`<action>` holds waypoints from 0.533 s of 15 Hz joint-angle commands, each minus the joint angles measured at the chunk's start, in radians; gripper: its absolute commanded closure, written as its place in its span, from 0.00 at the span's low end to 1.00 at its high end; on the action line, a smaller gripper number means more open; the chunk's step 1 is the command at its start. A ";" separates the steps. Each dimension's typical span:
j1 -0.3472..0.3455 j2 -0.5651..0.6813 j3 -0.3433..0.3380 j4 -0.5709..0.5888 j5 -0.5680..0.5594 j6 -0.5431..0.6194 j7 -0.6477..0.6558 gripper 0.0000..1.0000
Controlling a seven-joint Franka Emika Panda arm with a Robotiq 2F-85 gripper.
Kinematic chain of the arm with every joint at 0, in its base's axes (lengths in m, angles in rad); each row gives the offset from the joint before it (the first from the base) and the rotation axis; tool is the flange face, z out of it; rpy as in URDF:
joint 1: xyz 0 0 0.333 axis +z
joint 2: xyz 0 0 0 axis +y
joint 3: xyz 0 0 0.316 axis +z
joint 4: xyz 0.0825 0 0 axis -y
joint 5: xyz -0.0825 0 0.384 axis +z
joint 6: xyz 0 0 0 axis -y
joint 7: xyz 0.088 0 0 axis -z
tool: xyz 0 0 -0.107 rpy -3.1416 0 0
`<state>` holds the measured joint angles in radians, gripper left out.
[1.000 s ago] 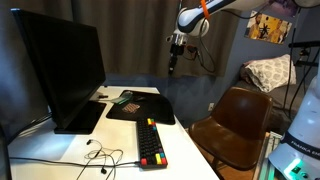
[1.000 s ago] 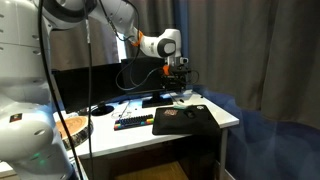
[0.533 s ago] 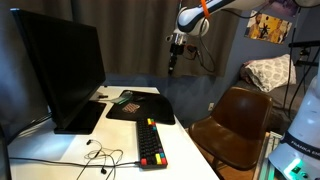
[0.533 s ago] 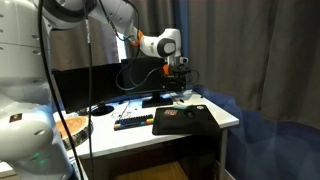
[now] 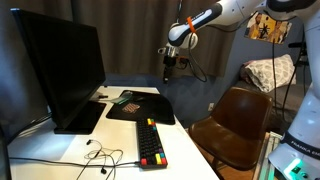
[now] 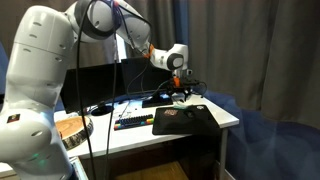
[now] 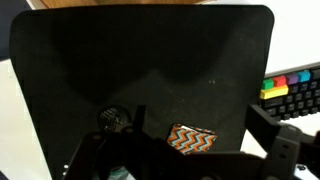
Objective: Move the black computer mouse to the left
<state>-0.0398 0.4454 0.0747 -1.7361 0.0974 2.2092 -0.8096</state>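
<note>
The black computer mouse (image 5: 127,107) is small and dark. It lies on the near-monitor part of the flat black mat (image 5: 150,108), and it also shows in the exterior view from the desk's side (image 6: 170,112). My gripper (image 5: 167,72) hangs well above the mat's far edge, apart from the mouse, in both exterior views (image 6: 181,90). In the wrist view its dark fingers (image 7: 180,168) stand wide apart at the bottom, open and empty. A dark round shape (image 7: 112,120) lies on the mat there; I cannot tell if it is the mouse.
A long black keyboard with coloured keys (image 5: 150,143) lies next to the mat. A large monitor (image 5: 60,70) stands behind it. An orange zigzag card (image 7: 191,139) lies on the mat. A brown chair (image 5: 235,120) stands beside the desk. Cables (image 5: 100,155) lie near the front.
The arm has swung over towards the monitor side and come lower, so the gripper now hangs nearer the mat. The mouse, mat and keyboard have not moved.
</note>
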 commanded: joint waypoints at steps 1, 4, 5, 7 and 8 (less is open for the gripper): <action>-0.034 0.166 0.042 0.178 0.011 -0.025 -0.095 0.00; -0.053 0.274 0.071 0.289 0.019 -0.011 -0.158 0.00; -0.059 0.312 0.080 0.329 0.021 -0.006 -0.176 0.00; -0.072 0.383 0.095 0.412 0.023 -0.012 -0.209 0.00; -0.082 0.421 0.106 0.462 0.029 -0.019 -0.229 0.00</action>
<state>-0.0888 0.7425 0.1420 -1.4401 0.0973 2.2105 -0.9712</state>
